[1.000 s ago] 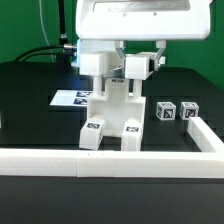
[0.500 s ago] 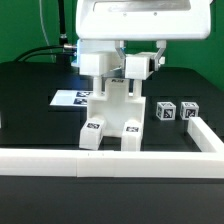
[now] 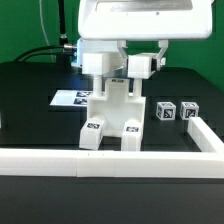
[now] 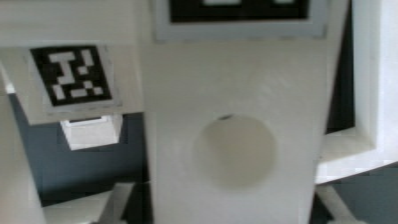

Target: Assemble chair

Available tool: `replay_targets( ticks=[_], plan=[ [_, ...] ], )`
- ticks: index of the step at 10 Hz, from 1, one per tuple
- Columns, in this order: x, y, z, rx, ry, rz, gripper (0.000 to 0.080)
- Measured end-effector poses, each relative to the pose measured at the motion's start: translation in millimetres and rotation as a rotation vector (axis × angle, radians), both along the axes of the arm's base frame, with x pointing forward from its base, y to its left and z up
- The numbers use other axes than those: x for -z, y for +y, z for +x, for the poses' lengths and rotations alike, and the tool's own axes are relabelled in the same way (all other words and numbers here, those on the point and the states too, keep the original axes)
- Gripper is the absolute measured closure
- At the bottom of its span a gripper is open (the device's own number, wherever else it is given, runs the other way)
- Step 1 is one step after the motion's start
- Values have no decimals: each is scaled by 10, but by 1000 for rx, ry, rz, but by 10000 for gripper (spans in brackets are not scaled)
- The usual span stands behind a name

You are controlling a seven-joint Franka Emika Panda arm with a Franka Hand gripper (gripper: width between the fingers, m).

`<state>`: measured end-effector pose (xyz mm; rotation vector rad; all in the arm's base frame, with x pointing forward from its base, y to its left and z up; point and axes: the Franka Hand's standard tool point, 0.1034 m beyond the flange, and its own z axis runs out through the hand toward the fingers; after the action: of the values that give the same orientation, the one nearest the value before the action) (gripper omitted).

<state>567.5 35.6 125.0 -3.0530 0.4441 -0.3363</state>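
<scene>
The partly built chair (image 3: 112, 112) stands upright on the black table against the white border rail. It is matte white, with two blocky tagged legs (image 3: 93, 131) at the front. My gripper (image 3: 118, 82) comes down from above and is shut on the chair's upper right piece. In the wrist view this white upright piece (image 4: 231, 120) fills the centre, with an oval dent in it and a tag at its far end. My gripper (image 4: 231, 214) has one finger pressed against each side of it. A second tagged chair piece (image 4: 71, 80) stands beside it.
Two small white tagged blocks (image 3: 165, 110) (image 3: 188, 110) sit on the exterior view's right, inside the rail's corner. The white border rail (image 3: 110, 159) runs along the front and up the right side. The marker board (image 3: 70, 98) lies flat behind the chair on the left.
</scene>
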Motion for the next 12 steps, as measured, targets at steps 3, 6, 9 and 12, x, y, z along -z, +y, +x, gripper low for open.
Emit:
replay_targets(
  ticks=[3, 6, 9, 12],
  plan=[
    [-26, -33, -14, -22, 2, -3, 514],
    [-46, -90, -2, -34, -2, -7, 514],
    [2, -74, -14, -35, 4, -9, 514],
    [-1, -102, 44, -59, -1, -19, 514]
  ],
)
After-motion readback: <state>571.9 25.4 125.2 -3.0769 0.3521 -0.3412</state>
